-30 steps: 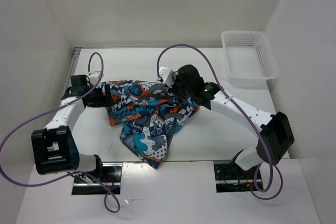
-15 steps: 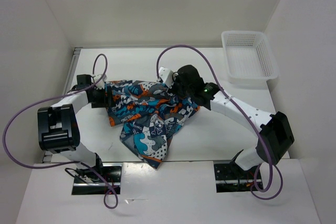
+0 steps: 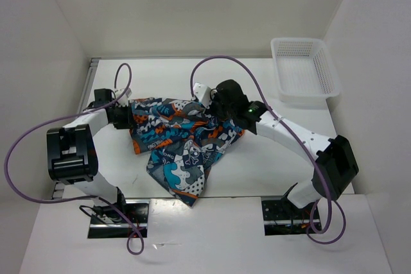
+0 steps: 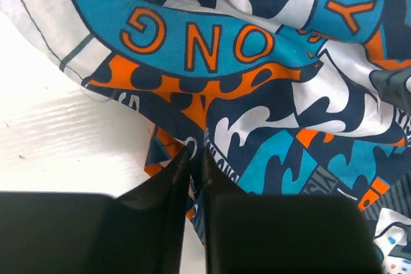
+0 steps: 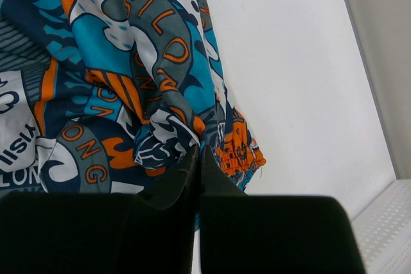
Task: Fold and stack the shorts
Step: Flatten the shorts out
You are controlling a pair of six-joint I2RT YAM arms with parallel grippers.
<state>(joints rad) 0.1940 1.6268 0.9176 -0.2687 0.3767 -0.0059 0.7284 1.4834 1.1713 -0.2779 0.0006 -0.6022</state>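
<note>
Fingers of the left gripper pinch an edge of the crumpled teal, orange, navy and white cartoon-print fabric shorts, lying mid-left on the white worktop. The right gripper is clenched on a fold. The print reads "ONG" and "SILO".

one pair of shorts, and one white mesh basket. one table under them both. two robot arms, a left arm and a right arm, so two grippers as well: the left gripper and the right gripper. two purple cables (one looping off each arm), the left cable and the right cable. two metal base plates at the near edge, the left plate and the right plate.
</note>
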